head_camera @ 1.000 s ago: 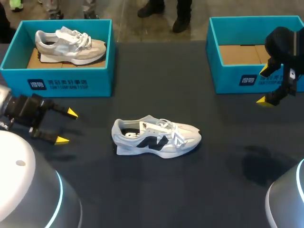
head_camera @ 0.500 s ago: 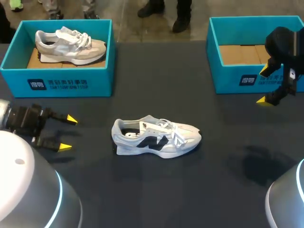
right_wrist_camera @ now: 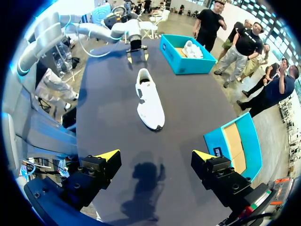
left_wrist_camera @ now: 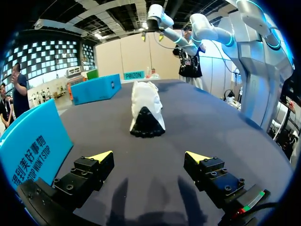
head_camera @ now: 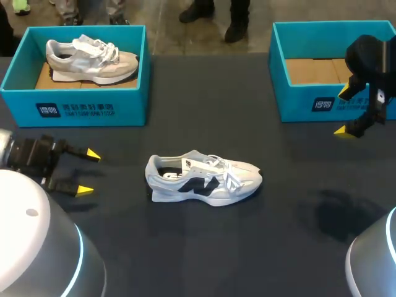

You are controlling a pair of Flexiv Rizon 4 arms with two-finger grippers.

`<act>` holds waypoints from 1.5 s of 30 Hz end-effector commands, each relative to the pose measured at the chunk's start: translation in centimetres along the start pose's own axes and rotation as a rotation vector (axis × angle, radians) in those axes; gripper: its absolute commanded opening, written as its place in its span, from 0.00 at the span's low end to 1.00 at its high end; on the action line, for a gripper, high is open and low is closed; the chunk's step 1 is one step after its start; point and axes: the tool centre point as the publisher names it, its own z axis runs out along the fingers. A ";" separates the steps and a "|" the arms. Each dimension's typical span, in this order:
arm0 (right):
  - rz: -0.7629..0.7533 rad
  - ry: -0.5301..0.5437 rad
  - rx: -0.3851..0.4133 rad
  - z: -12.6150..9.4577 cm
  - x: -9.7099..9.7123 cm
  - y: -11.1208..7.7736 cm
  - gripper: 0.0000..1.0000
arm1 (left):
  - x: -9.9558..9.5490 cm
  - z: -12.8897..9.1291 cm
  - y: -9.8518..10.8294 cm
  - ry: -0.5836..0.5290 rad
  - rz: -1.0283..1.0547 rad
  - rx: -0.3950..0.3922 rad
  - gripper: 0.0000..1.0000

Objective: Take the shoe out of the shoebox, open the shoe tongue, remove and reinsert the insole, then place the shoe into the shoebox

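The shoe (head_camera: 204,180) lies on the table (head_camera: 204,247) between the left gripper (head_camera: 88,172) and right gripper (head_camera: 341,111); both spread wide.

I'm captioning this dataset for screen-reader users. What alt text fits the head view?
A white shoe sits in the middle of the table, toe to the right, outside both teal boxes. The left box holds another shoe; no shoe shows in the right box. The left pincer is open, apart from the shoe's heel; the right pincer is open by the right box.

The shoe (head_camera: 204,179) is white with a black side mark; the counter (head_camera: 247,247) is dark; the boxed shoe (head_camera: 90,59) is grey and white; left shoebox (head_camera: 80,102) and right shoebox (head_camera: 297,105) are teal, brown inside; left pincer (head_camera: 88,172) and right pincer (head_camera: 341,112) are black, yellow-tipped.
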 end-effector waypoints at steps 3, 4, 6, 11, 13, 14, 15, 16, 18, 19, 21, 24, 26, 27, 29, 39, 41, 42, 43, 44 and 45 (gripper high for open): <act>0.000 0.004 0.004 0.1 -0.2 0.2 1.00 | -0.7 1.6 -1.6 -0.019 0.014 -0.034 1.00; 0.000 0.004 0.004 0.1 -0.2 0.2 1.00 | -0.8 1.9 -1.9 -0.023 0.011 -0.039 1.00; 0.000 0.004 0.004 0.1 -0.2 0.2 1.00 | -1.1 2.7 -2.2 -0.025 0.015 -0.033 1.00; 0.000 0.004 0.004 0.1 -0.2 0.2 1.00 | -1.5 4.6 -2.5 -0.029 0.001 -0.036 1.00; 0.000 0.004 0.004 0.1 -0.2 0.2 1.00 | -1.7 5.4 -2.6 -0.020 -0.006 -0.028 1.00; 0.000 0.004 0.004 0.1 -0.2 0.2 1.00 | -1.7 6.0 -2.7 -0.014 -0.011 -0.028 1.00; 0.000 0.004 0.004 0.1 -0.2 0.2 1.00 | -1.7 6.4 -2.7 -0.012 -0.017 -0.037 1.00; 0.000 0.004 0.004 0.1 -0.2 0.2 1.00 | -1.6 7.0 -2.8 0.003 -0.008 -0.050 1.00; 0.000 0.004 0.004 0.1 -0.2 0.2 1.00 | -1.6 8.2 -2.8 0.017 -0.008 -0.049 1.00; 0.000 0.004 0.004 0.1 -0.2 0.2 1.00 | -1.6 8.5 -2.9 0.010 -0.019 -0.039 1.00; 0.000 0.004 0.004 0.1 -0.2 0.2 1.00 | -1.7 9.3 -3.0 0.026 -0.022 -0.026 1.00; 0.000 0.004 0.004 0.1 -0.2 0.2 1.00 | -1.8 10.3 -3.4 0.021 -0.018 -0.042 1.00; 0.000 0.004 0.004 0.1 -0.2 0.2 1.00 | -1.8 10.6 -3.5 0.021 -0.015 -0.045 1.00; 0.000 0.004 0.004 0.1 -0.2 0.2 1.00 | -1.8 10.6 -3.6 0.007 -0.020 -0.045 1.00; 0.000 0.004 0.004 0.1 -0.2 0.2 1.00 | -1.8 10.6 -3.7 0.007 -0.018 -0.042 1.00; 0.000 0.004 0.004 0.1 -0.2 0.2 1.00 | -1.6 10.7 -3.8 0.015 -0.024 -0.053 1.00; 0.000 0.004 0.004 0.1 -0.2 0.2 1.00 | -1.6 10.7 -3.8 0.015 -0.024 -0.053 1.00; 0.000 0.004 0.004 0.1 -0.2 0.2 1.00 | -1.6 10.7 -3.8 0.015 -0.024 -0.053 1.00; 0.000 0.004 0.004 0.1 -0.2 0.2 1.00 | -1.6 10.7 -3.8 0.015 -0.024 -0.053 1.00; 0.000 0.004 0.004 0.1 -0.2 0.2 1.00 | -1.6 10.7 -3.8 0.015 -0.024 -0.053 1.00; 0.000 0.004 0.004 0.1 -0.2 0.2 1.00 | -1.6 10.7 -3.8 0.015 -0.024 -0.053 1.00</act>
